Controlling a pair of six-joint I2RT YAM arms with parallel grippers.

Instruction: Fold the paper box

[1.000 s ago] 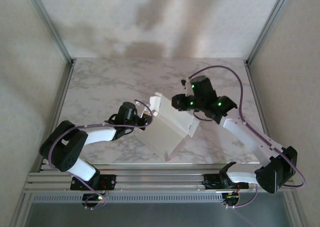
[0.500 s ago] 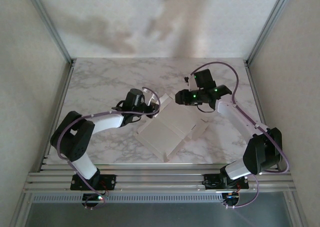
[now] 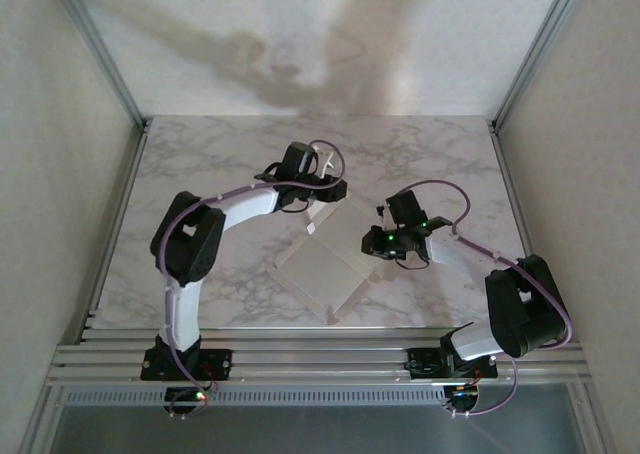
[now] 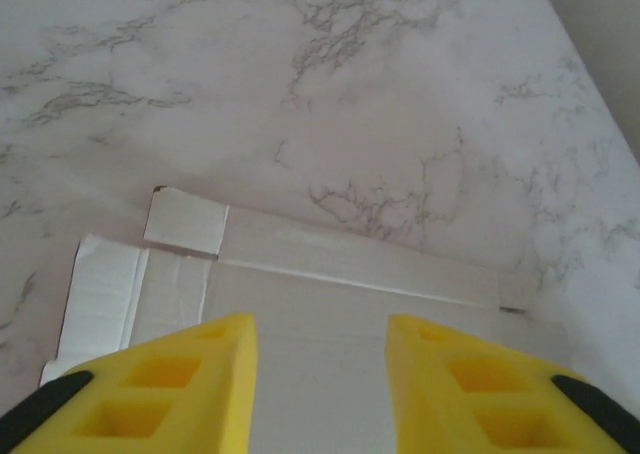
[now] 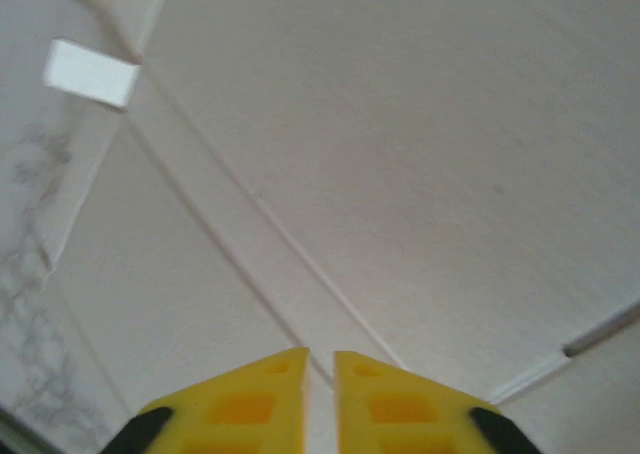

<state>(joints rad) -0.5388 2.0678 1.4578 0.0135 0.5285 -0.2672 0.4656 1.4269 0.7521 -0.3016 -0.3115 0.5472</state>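
Left gripper (image 4: 318,359) open, right gripper (image 5: 320,374) nearly closed on nothing; I count one paper box (image 3: 322,272), white side up, mid-frame on marble table (image 3: 200,164), two arms overlapping its edges

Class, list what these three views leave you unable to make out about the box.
Top view: the far edge of the box, partly under the left gripper; its right edge, under the right gripper.
Left wrist: the box's near part, covered by the fingers and cut off at the bottom.
Right wrist: the box's outline, blurred and running past the frame.
All views: the box's underside, which faces down.
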